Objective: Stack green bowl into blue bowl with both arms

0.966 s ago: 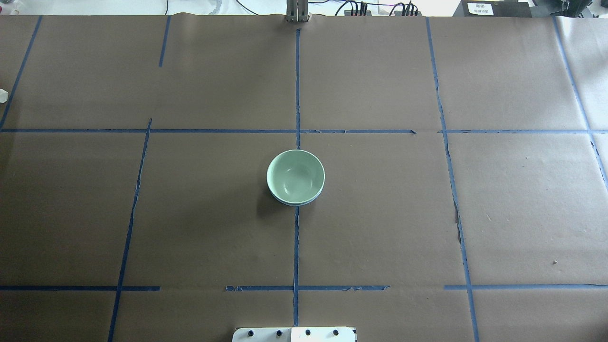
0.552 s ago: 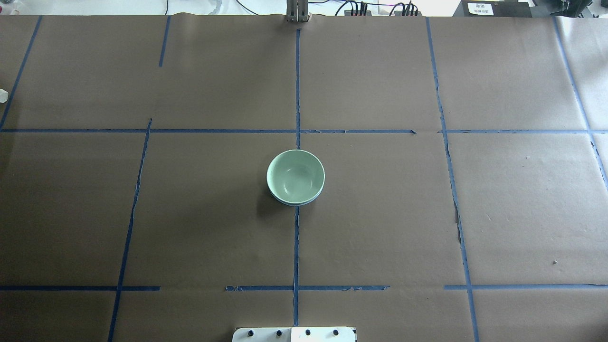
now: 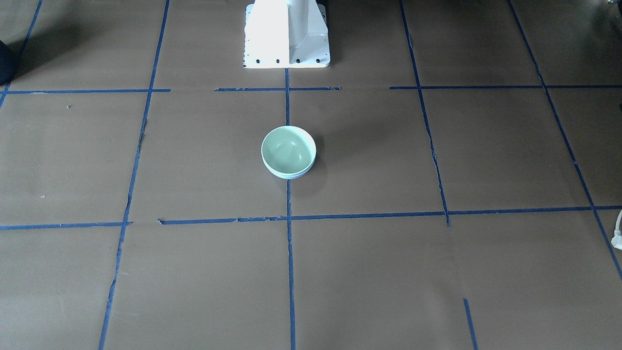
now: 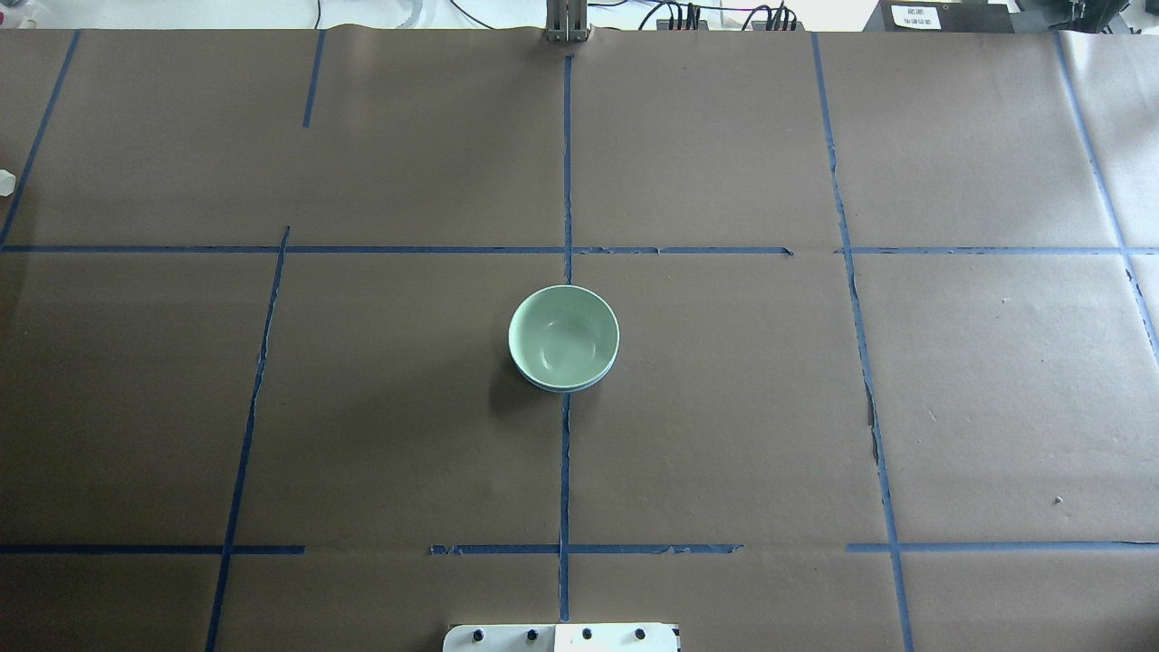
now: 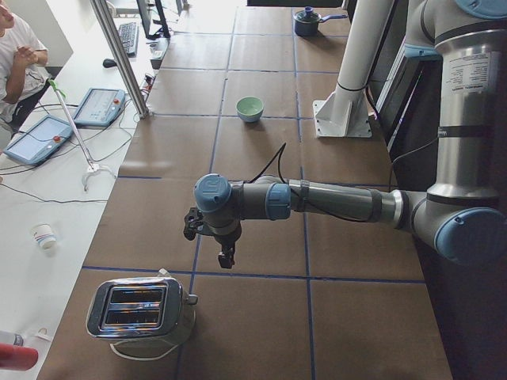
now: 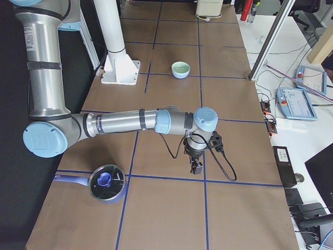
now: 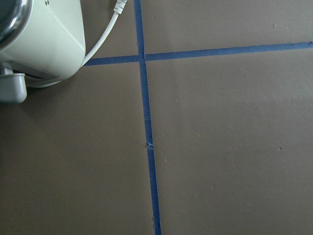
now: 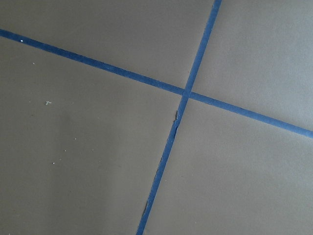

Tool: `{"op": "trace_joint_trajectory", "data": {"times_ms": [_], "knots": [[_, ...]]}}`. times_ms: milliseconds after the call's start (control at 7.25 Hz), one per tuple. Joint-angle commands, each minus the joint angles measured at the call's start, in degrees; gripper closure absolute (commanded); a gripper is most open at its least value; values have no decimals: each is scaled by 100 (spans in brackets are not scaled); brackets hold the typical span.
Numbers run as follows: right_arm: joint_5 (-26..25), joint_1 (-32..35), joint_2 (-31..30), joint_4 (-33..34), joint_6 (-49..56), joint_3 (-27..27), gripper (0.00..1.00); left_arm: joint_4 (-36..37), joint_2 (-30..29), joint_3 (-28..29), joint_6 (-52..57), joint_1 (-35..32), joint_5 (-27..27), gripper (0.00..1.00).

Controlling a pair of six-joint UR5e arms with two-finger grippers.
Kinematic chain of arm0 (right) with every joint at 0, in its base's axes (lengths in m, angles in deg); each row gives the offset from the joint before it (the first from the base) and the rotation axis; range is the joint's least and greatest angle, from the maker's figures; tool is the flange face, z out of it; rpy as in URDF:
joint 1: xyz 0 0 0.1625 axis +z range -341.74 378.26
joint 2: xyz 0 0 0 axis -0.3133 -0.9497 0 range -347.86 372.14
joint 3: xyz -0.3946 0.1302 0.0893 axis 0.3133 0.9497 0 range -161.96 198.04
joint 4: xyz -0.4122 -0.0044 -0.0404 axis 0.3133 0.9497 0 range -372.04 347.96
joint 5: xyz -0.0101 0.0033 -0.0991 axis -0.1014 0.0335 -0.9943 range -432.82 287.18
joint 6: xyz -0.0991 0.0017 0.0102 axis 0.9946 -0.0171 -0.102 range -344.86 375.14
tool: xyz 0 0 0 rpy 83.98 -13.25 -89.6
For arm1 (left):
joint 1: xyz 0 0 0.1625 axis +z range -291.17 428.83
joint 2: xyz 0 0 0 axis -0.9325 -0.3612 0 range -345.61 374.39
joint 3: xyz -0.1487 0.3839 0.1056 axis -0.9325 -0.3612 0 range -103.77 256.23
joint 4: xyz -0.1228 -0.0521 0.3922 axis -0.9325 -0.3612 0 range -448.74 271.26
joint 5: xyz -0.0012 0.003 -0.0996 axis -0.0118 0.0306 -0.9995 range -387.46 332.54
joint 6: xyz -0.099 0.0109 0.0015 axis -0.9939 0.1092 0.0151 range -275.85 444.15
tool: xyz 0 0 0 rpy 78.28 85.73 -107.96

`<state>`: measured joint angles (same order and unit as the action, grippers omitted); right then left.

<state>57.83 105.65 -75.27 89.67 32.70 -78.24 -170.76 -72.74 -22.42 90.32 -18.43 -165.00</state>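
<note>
The green bowl (image 4: 563,333) sits nested inside the blue bowl (image 4: 563,388) at the table's centre, on the middle tape line. Only a thin pale blue rim shows under it. The pair also shows in the front view, green bowl (image 3: 287,148) on the blue bowl (image 3: 290,175). Both arms are far from the bowls. My left gripper (image 5: 226,257) hangs over the table near the toaster, at the table's left end. My right gripper (image 6: 196,166) hangs over the right end. Both show only in the side views, and both are open.
A toaster (image 5: 142,310) with a white cord stands at the left end, also in the left wrist view (image 7: 39,44). A blue pot with a glass lid (image 6: 106,182) stands at the right end. The white pedestal (image 3: 286,34) stands behind the bowls. An operator (image 5: 16,47) sits beside the table.
</note>
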Motion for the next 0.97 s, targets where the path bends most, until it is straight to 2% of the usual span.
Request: {"op": "trace_joint_trajectory", "data": {"times_ms": [0,138,552,690,828], "knots": [[14,-12,-57,7,-16,108,0,-6,-111,3,260,15,322,0],[13,-12,-58,-2,2,170,0,11,-242,12,279,15,586,0],[5,-3,-22,-19,-7,154,0,-6,-129,12,384,-11,562,0],[13,-3,-83,-19,11,162,0,-15,-68,38,385,-28,432,0],[83,-3,-93,-19,2,-47,0,2,-102,82,333,-55,-57,0]]}}
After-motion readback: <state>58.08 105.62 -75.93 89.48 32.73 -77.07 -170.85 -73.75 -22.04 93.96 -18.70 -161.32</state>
